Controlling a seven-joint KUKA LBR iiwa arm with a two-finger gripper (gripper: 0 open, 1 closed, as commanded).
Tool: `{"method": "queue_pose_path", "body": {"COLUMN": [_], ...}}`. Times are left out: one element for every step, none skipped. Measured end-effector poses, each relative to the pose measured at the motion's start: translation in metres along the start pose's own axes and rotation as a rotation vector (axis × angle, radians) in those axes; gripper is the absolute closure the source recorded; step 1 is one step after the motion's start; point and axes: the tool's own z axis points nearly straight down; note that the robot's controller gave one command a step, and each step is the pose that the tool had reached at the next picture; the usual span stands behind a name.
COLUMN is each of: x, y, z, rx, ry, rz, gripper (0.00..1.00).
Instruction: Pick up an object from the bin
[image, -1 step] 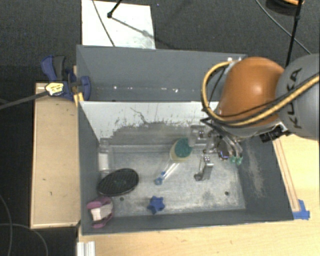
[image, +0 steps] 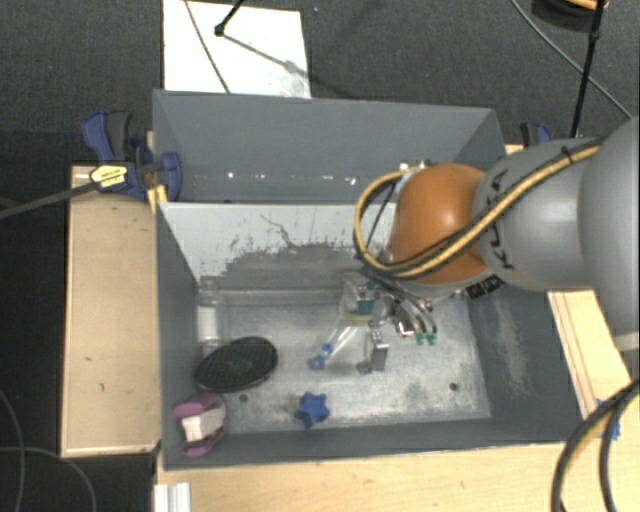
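Note:
My gripper (image: 374, 356) is low over the middle of the bin floor, beneath the orange wrist cover. Right beside it on the left lies a small clear plastic piece with a blue tip (image: 325, 355), slanting down to the left; whether the gripper touches it I cannot tell. A blue star-shaped piece (image: 312, 408) lies near the front wall, a little left of the gripper. Further left rests a black round disc (image: 236, 363).
A pink and white thing (image: 202, 420) sits in the front left corner. A clear cylinder (image: 207, 323) stands by the left wall, and a clear tube (image: 270, 294) lies along the back. The arm covers the bin's right back part.

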Motion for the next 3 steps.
{"method": "queue_pose_path", "body": {"x": [-0.030,-0.030,-0.017], "y": [-0.003,-0.005,-0.021], "z": [0.019,0.018,-0.175], "rx": [-0.003,-0.001,0.002], "ry": [-0.012,-0.010,-0.004], "rz": [-0.368,-0.363,-0.274], "gripper": [0.00,1.00,1.00]}}
